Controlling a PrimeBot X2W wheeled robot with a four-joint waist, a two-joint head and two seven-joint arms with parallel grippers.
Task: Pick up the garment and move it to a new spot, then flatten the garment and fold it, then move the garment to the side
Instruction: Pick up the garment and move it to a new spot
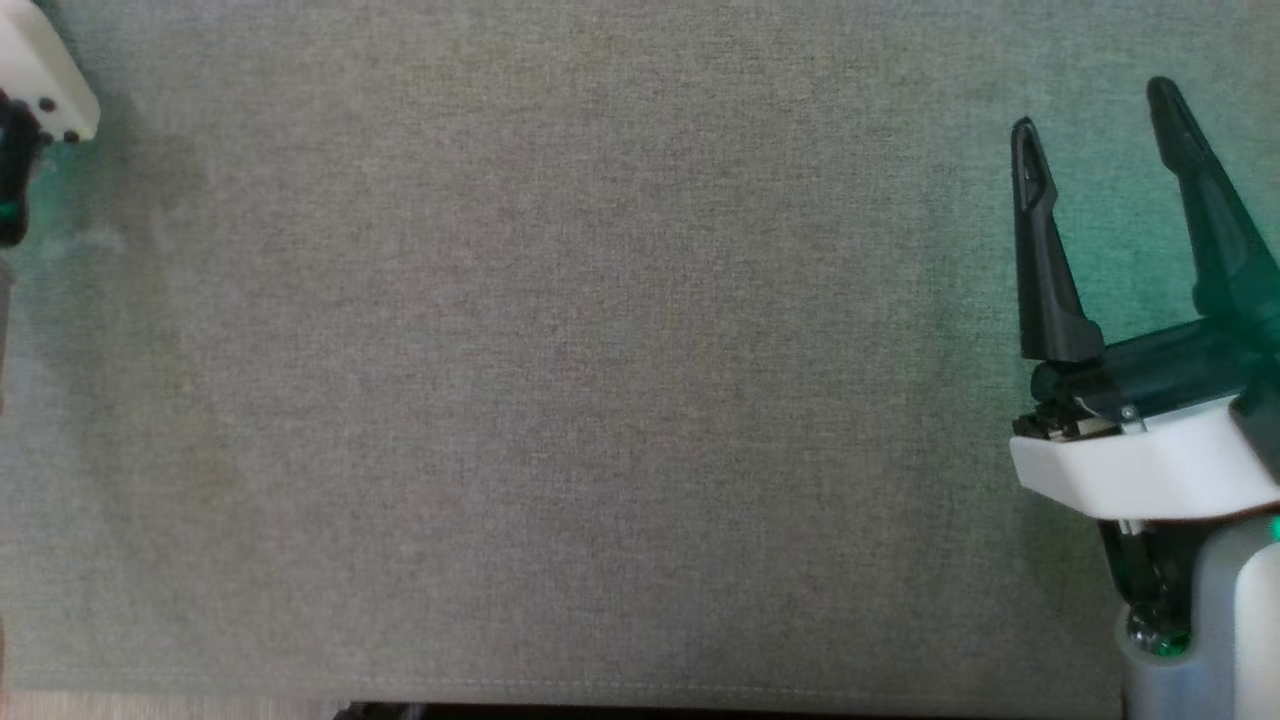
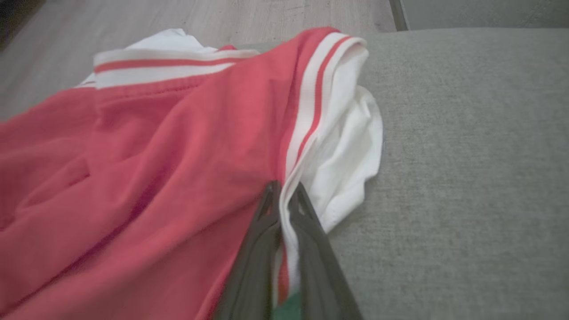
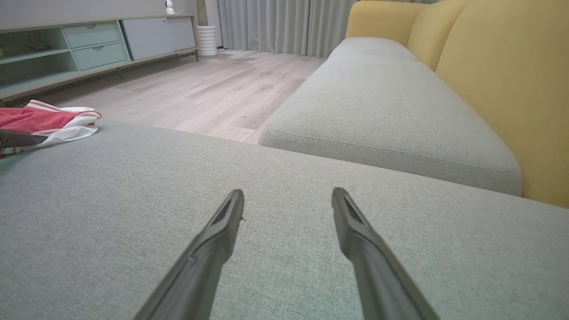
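Now my left end effector (image 2: 284,192) pinches the red shirt (image 2: 178,151) by its five-o'clock striped seam (image 2: 307,111) for lifting, right end effector (image 3: 288,198) spread idle.

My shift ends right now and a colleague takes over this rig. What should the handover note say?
Left tool: shut on the striped edge of the red and white garment, which lies crumpled near the edge of the grey cushion.
Right tool: open, holding nothing, over the cushion, apart from the garment.
Done: garment gripped.
Left: lift and move it, flatten, fold, set it aside.
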